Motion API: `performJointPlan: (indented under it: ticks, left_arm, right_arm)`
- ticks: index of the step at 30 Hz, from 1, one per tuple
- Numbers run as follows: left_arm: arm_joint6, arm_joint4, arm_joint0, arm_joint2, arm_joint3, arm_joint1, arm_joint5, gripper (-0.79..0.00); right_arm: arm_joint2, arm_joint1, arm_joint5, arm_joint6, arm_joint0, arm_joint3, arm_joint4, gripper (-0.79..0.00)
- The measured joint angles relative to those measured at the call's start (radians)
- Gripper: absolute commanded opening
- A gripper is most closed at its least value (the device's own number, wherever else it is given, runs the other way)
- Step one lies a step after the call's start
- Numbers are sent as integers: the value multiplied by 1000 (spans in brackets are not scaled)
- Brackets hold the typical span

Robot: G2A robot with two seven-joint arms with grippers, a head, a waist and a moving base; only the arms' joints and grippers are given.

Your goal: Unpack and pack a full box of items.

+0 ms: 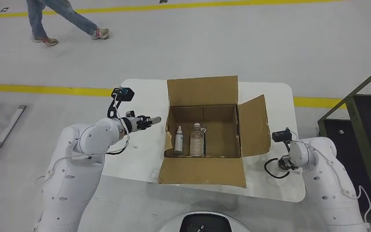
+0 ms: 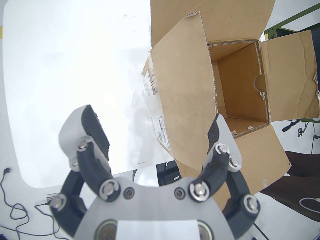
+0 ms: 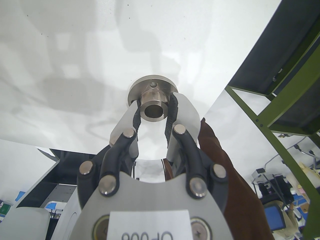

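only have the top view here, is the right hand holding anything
observer: Yes. The right hand is shut on a metal flanged sleeve, gripped by its narrow end.
operator: ok and the left hand, open or shut
observer: The left hand is open, with nothing in it.
operator: whats right in front of it
observer: A box flap standing upright on that side of the cardboard box.
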Motion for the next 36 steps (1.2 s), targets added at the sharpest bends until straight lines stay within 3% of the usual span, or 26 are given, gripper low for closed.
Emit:
performJointPlan:
  ticks: [10,16,20,26,31,36]
  left_arm:
    - [0,0,0,0,0,0,0,0]
    - [0,0,0,0,0,0,0,0]
    - [0,0,0,0,0,0,0,0]
    - [0,0,0,0,0,0,0,0]
    - [0,0,0,0,0,0,0,0]
    - [0,0,0,0,0,0,0,0]
  right_arm:
    - [65,8,5,-15,-9,-79,55,-785]
    - [231,18,28,-94,-76,-319,207,-785]
    - [368,17,101,-195,-135,-493,336,-785]
    - [468,10,150,-326,-205,-684,503,-785]
    - [450,8,101,-373,-238,-782,631,-785]
    - [304,10,91,-376,-198,-769,634,-785]
